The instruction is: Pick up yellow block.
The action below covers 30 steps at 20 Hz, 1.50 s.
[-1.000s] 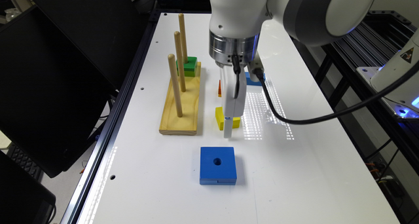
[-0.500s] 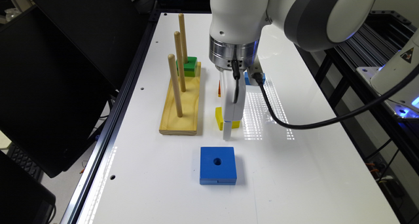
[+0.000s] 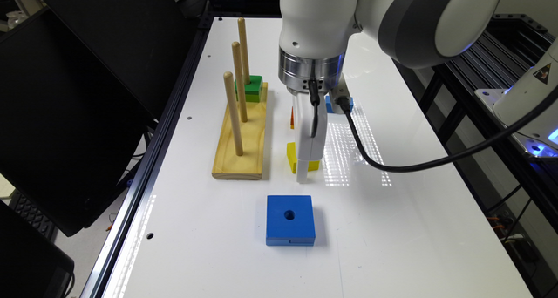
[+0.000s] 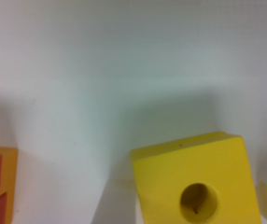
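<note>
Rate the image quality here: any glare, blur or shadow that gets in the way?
Exterior view: sharp, with dotted light glare on the white table beside the yellow block. Wrist view: soft and blurred up close, the yellow block casting a broad grey shadow.

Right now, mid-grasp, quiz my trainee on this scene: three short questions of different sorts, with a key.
1. True or false: the yellow block has a round hole through its centre.
2. Multiple choice: the green block sits (A) on the bare white table, (B) on the wooden peg base, (C) on the blue block.
3. Fill in: the wooden peg base carries ___ upright pegs.

Key: 1 true; 2 B; 3 three.
</note>
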Motion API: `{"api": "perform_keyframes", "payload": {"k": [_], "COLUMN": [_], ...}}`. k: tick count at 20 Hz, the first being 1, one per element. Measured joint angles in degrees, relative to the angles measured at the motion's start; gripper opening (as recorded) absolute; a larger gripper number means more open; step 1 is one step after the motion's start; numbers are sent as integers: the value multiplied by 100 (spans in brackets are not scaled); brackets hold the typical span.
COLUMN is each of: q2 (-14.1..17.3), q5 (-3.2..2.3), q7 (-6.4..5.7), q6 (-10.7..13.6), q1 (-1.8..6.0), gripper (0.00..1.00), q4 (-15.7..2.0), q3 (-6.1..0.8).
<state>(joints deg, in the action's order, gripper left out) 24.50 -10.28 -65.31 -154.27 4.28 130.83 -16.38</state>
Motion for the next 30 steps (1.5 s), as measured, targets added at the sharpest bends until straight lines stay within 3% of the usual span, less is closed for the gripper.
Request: {"api": "perform_keyframes", "payload": {"k": [23, 24, 30], "q2": [-1, -1, -1], "q5": [0, 0, 0], "q7": [0, 0, 0], "q6": [0, 0, 0], "q1": [0, 0, 5], "gripper": [100, 0, 0], "q4": [0, 0, 0], "q3": [0, 0, -4]}}
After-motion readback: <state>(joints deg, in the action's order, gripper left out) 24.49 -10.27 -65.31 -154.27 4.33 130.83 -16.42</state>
